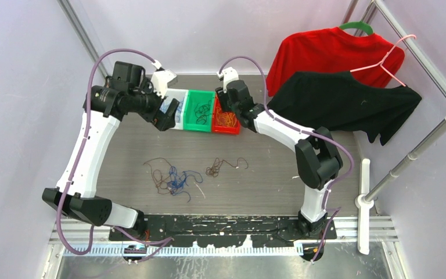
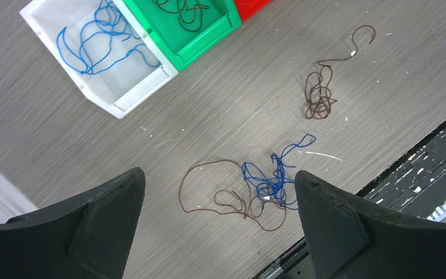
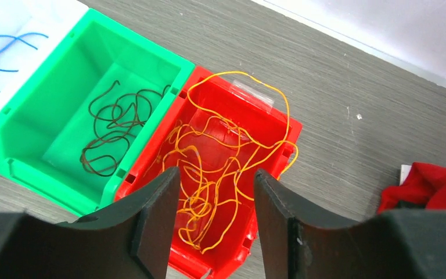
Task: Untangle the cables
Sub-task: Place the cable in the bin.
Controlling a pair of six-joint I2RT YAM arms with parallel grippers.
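A clump of blue and brown cables [image 1: 173, 179] [image 2: 267, 186] lies on the table, and a small brown cable knot [image 1: 216, 168] [image 2: 318, 96] sits to its right. Orange cables [image 3: 215, 168] lie in the red bin [image 1: 226, 120] [image 3: 267, 224], with some loops draped over its rim. Brown cables [image 3: 113, 131] rest in the green bin [image 1: 198, 110] [image 3: 46, 99], and blue cables [image 2: 96, 40] in the white bin [image 1: 177, 102] [image 2: 128, 96]. My left gripper [image 1: 168, 116] [image 2: 218, 192] hangs open above the table, empty. Over the red bin my right gripper [image 1: 223, 104] [image 3: 216, 186] is open, holding nothing.
A clothes rack [image 1: 435, 125] stands at the right with a red shirt [image 1: 325, 52] and a black shirt [image 1: 348, 102] on hangers. A black mounting rail [image 1: 220, 226] runs along the near table edge.
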